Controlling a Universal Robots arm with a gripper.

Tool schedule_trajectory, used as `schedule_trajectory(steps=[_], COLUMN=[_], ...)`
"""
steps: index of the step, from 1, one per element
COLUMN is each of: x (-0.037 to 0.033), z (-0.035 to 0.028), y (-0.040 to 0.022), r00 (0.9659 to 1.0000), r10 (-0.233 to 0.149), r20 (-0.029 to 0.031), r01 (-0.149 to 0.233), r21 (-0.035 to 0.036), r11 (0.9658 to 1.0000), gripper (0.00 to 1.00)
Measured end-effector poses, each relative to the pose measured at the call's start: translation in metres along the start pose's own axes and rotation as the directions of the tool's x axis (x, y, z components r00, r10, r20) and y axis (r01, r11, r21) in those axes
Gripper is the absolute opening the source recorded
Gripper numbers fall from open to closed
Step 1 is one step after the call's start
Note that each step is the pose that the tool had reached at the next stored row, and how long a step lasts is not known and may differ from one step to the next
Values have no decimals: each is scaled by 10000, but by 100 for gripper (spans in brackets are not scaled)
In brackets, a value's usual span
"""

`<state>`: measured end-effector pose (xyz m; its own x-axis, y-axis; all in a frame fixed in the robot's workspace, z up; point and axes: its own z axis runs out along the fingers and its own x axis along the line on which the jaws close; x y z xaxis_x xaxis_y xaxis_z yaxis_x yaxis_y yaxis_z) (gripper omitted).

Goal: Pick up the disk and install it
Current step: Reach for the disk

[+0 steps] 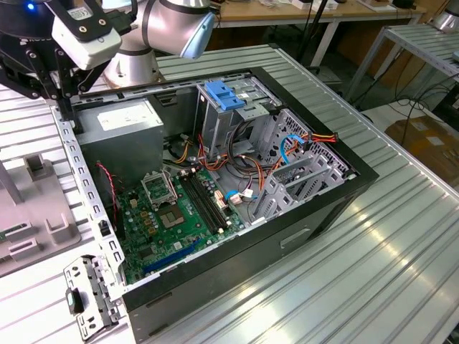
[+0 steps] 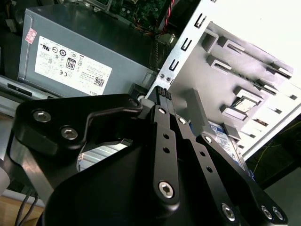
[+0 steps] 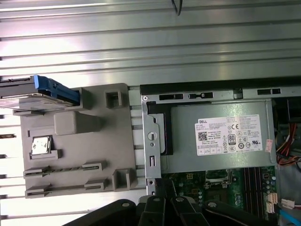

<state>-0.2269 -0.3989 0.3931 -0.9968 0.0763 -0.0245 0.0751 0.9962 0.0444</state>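
Well apart from the fingers (image 2: 162,113), we see the disk (image 3: 33,96) in a grey holder (image 3: 80,141). Fingers pressed together, empty; pick-up not begun, and it needs them opened.

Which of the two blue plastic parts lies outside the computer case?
The disk, blue-railed, resting on the grey fixture plate beside the case. The other, the light-blue slotted bracket, sits on the drive cage inside the case.

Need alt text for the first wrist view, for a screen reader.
The disk, in blue rails, sits at one end of a grey holder on the ribbed table, beside the open computer case. The gripper hangs above the case's edge, near the power supply.
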Motion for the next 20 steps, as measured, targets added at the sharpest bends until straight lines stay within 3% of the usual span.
schedule_trajectory(steps=[20], x=[117], z=[-2], y=[-9], r00=[10000], r10=[0], r20=[0], r01=[0], r21=[0], r11=[10000], gripper=[11])
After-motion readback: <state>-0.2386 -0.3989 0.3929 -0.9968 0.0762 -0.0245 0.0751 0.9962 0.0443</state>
